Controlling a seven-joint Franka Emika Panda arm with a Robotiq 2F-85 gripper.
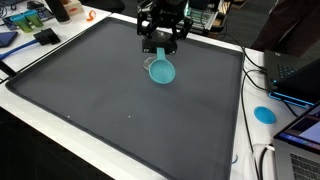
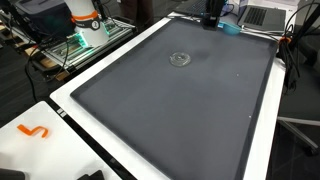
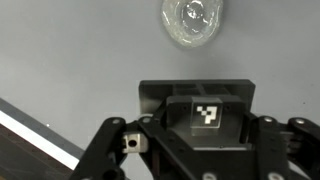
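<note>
Hand is about half open and holds the teal cup by its handle. It hangs over the dark mat on the tabletop, near the mat's far edge in an exterior view. Teal cup is in the hand, raised above the mat. Wrist view shows a clear round thing ahead.

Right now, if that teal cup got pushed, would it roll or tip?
The teal cup seems tilted with its round mouth showing, but the hand holds it, so it would probably do neither. It looks like thin plastic, likely light.
</note>
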